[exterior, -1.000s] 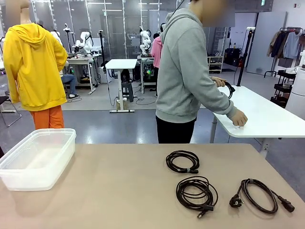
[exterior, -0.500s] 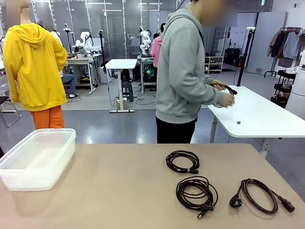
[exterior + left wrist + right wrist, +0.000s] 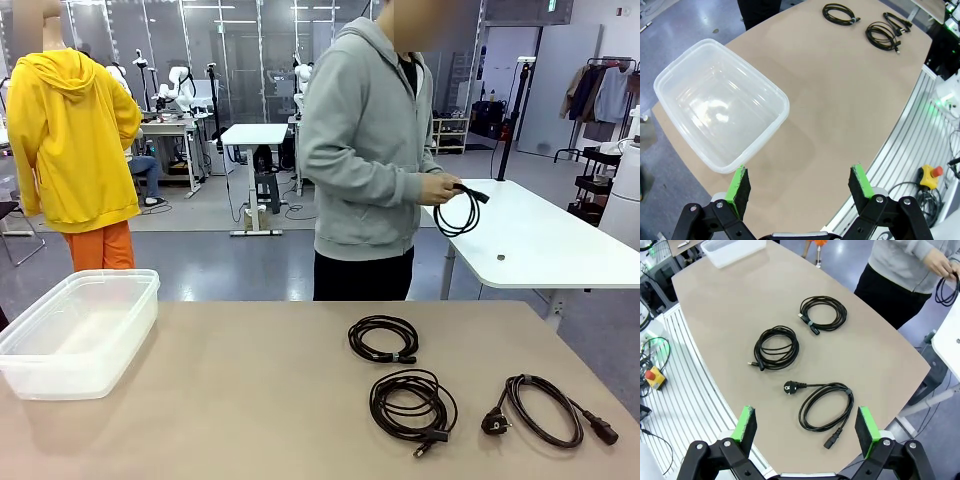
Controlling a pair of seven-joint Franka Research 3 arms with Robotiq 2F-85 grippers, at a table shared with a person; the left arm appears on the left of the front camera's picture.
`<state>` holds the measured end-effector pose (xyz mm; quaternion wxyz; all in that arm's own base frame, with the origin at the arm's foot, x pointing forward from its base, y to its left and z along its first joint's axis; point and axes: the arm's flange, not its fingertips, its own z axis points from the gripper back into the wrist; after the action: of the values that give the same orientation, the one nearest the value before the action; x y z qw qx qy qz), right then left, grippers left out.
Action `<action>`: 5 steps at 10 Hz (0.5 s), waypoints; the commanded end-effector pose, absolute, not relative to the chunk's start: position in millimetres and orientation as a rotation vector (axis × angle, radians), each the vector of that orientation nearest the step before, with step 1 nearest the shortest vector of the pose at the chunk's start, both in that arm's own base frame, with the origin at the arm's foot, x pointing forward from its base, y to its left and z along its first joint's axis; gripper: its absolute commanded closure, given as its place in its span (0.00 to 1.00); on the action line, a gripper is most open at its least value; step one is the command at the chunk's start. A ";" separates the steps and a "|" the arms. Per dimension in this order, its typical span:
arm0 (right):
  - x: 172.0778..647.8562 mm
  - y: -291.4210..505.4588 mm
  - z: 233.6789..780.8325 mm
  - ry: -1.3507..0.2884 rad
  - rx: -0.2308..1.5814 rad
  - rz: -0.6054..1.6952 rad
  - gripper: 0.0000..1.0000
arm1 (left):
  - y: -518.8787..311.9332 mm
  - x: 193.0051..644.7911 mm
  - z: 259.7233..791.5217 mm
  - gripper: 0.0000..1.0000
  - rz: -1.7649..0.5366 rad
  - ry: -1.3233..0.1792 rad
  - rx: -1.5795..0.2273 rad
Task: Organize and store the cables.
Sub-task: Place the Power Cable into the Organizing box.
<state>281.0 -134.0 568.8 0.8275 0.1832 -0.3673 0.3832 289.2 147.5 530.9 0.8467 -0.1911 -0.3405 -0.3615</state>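
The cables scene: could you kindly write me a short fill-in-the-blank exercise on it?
1. The table carries ___ coiled cables.
2. The clear bin contains ___ cables.
3. The left gripper and the right gripper both stand ___.
4. The coil in the person's hand is coloured ___.
Missing words: three; no; open; black.

Glossy see-thru plastic tub [image 3: 80, 362], matt smooth tabletop [image 3: 250, 400], matt blk rubbery cables [image 3: 402, 357]

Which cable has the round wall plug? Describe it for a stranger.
On the tan table, look far right of the clear tub. The cable lies rightmost; unlike the two coils beside it, it has chunky plugs at both ends.
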 end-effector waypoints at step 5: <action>309.5 -117.6 560.7 -0.646 0.374 0.768 0.00 | 149.2 289.1 532.0 0.00 -0.783 -0.725 -0.409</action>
<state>299.6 -123.5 558.1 0.8442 0.1890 -0.3320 0.3760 289.2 147.5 530.9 0.8467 -0.1910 -0.3404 -0.3615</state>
